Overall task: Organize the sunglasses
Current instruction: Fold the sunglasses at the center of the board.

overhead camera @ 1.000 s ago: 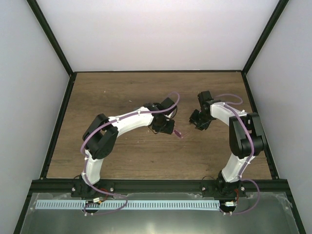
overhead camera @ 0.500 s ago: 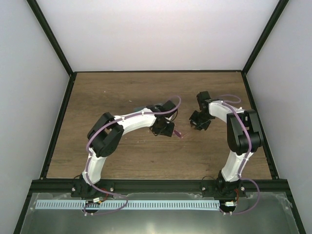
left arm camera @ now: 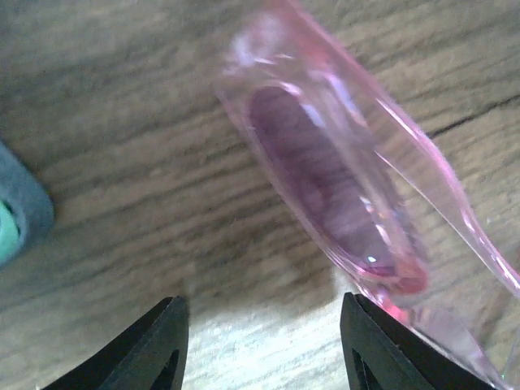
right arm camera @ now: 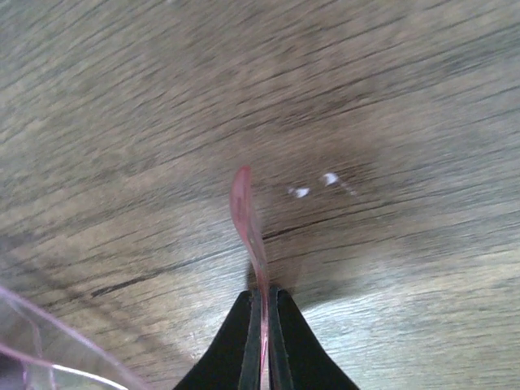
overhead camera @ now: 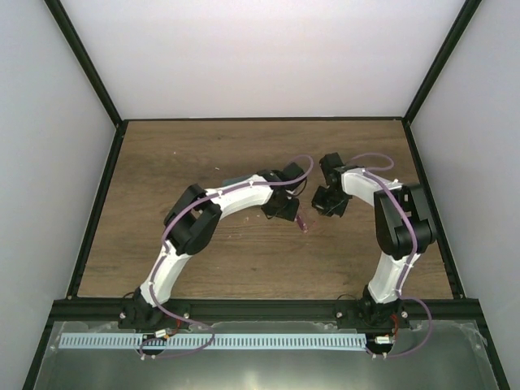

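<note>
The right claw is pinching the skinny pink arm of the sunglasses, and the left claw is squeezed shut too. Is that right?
Not quite. The right claw does pinch the skinny pink arm of the sunglasses, but the left claw is not squeezed shut. The left wrist view shows its fingers standing wide apart, so it is open.
</note>
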Robot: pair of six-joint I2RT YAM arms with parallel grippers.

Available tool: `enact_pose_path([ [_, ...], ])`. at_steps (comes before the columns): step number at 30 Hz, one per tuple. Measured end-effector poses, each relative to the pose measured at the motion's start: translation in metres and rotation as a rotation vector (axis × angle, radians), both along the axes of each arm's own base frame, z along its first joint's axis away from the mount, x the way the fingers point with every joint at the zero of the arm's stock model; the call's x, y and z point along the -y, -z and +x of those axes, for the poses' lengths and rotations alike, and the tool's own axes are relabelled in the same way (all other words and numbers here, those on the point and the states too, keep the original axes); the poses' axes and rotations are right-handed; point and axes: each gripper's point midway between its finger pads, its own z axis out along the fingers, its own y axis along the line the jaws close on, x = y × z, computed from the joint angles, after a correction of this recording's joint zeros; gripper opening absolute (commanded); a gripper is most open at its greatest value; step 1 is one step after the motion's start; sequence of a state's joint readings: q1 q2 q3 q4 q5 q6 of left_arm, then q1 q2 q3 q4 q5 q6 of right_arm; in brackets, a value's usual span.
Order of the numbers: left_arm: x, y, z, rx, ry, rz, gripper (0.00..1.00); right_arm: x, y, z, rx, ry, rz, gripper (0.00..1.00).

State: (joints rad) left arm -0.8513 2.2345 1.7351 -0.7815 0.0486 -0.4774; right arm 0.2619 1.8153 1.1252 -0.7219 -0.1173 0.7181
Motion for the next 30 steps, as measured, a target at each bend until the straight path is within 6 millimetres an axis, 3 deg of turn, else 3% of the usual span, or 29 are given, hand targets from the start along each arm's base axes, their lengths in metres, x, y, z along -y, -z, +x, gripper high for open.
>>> enact_pose_path([
  [5, 0.009, 0.0, 0.013, 0.027, 0.009, 0.006, 0.59, -0.014, 0.0, -0.004, 0.02, -0.099, -0.028, 0.01],
  [11, 0.012, -0.001, 0.013, 0.024, 0.016, -0.004, 0.62, -0.034, -0.001, -0.007, 0.05, -0.188, 0.031, 0.01],
  [16, 0.015, -0.001, 0.013, 0.003, 0.019, -0.036, 0.64, -0.048, -0.001, -0.009, 0.075, -0.23, 0.109, 0.14],
  [21, 0.015, -0.002, 0.013, -0.012, 0.013, -0.067, 0.64, -0.051, -0.003, -0.012, 0.09, -0.242, 0.135, 0.25],
  [26, 0.014, -0.003, 0.012, 0.0, 0.015, -0.08, 0.64, -0.045, -0.005, -0.022, 0.076, -0.237, 0.114, 0.29],
  [30, 0.013, -0.003, 0.012, 0.008, 0.017, -0.085, 0.64, -0.045, -0.019, -0.027, 0.09, -0.237, 0.112, 0.3],
])
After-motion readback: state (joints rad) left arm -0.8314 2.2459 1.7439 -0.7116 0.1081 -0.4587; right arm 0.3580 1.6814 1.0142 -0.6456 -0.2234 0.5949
